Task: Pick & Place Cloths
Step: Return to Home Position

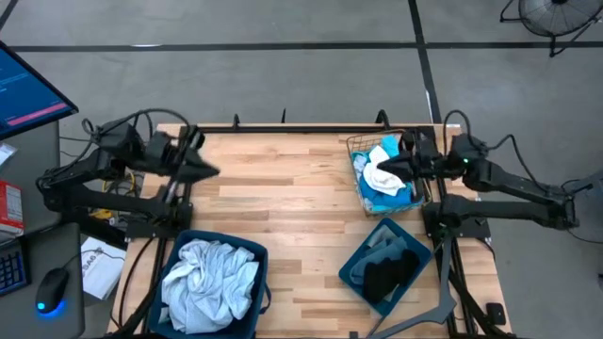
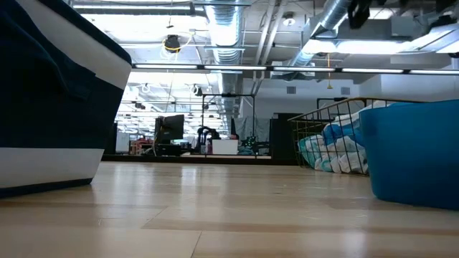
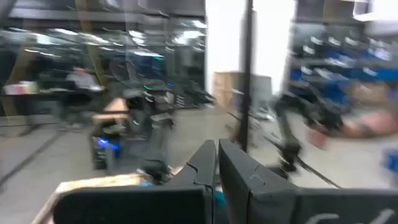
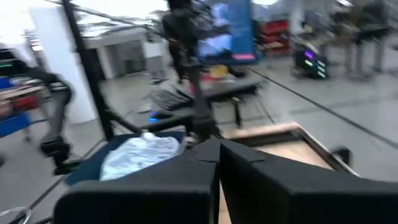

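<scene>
A brown wire basket (image 1: pixel 356 151) at the table's far right holds turquoise, blue and white cloths (image 1: pixel 382 179), which also show through the mesh in the low view as cloths (image 2: pixel 333 150). White and pale grey cloths (image 1: pixel 209 282) fill the near-left teal bin (image 1: pixel 250 247). Black and grey-blue cloths (image 1: pixel 388 266) lie in the near-right teal bin (image 1: pixel 353 273). My right gripper (image 1: pixel 380 168) is above the basket, level, pointing toward the table's left, shut and empty (image 4: pixel 217 149). My left gripper (image 1: pixel 217 172) is raised over the far-left part of the table, shut and empty (image 3: pixel 216 152).
Bare wooden tabletop (image 1: pixel 283 207) lies between the two arms and between the bins. A monitor (image 1: pixel 28 89), a mouse (image 1: pixel 52 287) and papers sit off the table's left edge. In the low view the near-right bin (image 2: pixel 412 154) stands in front of the basket (image 2: pixel 315 122).
</scene>
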Controlling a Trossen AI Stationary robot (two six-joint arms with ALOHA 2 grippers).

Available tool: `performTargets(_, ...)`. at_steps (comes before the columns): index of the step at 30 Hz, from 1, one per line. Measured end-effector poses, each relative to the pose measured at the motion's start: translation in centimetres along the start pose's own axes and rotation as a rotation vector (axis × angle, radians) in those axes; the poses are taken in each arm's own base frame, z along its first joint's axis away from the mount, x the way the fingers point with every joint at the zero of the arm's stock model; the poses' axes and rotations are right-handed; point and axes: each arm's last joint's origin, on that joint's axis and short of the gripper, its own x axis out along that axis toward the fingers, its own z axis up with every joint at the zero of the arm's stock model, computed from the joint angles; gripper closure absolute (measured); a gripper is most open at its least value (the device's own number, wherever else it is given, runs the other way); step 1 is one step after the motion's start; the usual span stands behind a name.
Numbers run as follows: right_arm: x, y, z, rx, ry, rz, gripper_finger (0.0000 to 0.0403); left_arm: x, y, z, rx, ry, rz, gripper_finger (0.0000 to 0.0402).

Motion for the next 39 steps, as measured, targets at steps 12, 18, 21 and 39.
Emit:
performTargets(12, -0.9, 0.7, -4.6, 0.01, -0.089, 0.085, 0.0403, -5.0, -1.4, -5.9, -0.037, 0.022, -0.026, 0.0398)
performTargets(18, -2.6, 0.3, -7.3, 0.06, -0.135, 0.073, 0.0403, -8.3, -2.2, -9.2, -0.077, -0.061, -0.001, 0.0398)
performTargets(21, -3.5, 0.3, -8.6, 0.071, -0.169, 0.084, 0.0403, -9.3, -2.5, -10.9, -0.084, -0.1, 0.007, 0.0398)
performTargets(39, -4.4, -0.3, -14.3, 0.223, -0.166, 0.12, 0.0403, -6.2, -1.1, -20.8, -0.245, 0.016, 0.086, 0.0398)
